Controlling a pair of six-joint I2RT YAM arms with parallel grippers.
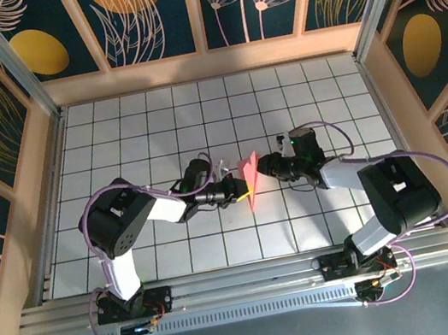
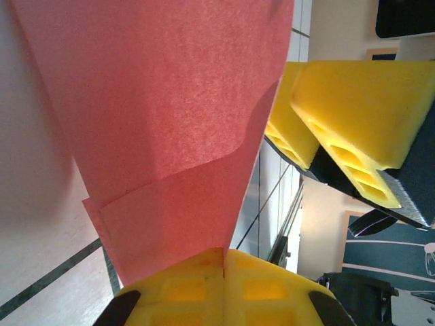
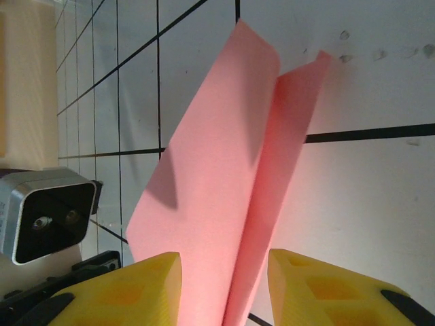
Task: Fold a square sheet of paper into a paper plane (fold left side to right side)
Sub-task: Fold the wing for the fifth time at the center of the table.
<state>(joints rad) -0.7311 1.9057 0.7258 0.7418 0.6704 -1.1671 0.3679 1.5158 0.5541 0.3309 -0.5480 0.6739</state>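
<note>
The salmon-pink paper plane [image 1: 251, 182] is a narrow creased dart held upright above the table's middle. My left gripper [image 1: 242, 189] comes at it from the left. Its yellow pads [image 2: 204, 285] are shut on the paper's lower edge [image 2: 170, 122]. From the right, my right gripper [image 1: 262, 169] is open. Its yellow fingers [image 3: 129, 288] stand apart on either side of the folded paper [image 3: 224, 190], with a gap in view only on the right. In the left wrist view the right gripper's fingers [image 2: 340, 102] sit just beyond the paper's right edge.
The white gridded table [image 1: 156, 127] is walled by wooden rails and patterned panels [image 1: 154, 15]. Both arm bases stand at the near edge [image 1: 244, 281]. The left wrist camera housing [image 3: 47, 214] shows close to the paper.
</note>
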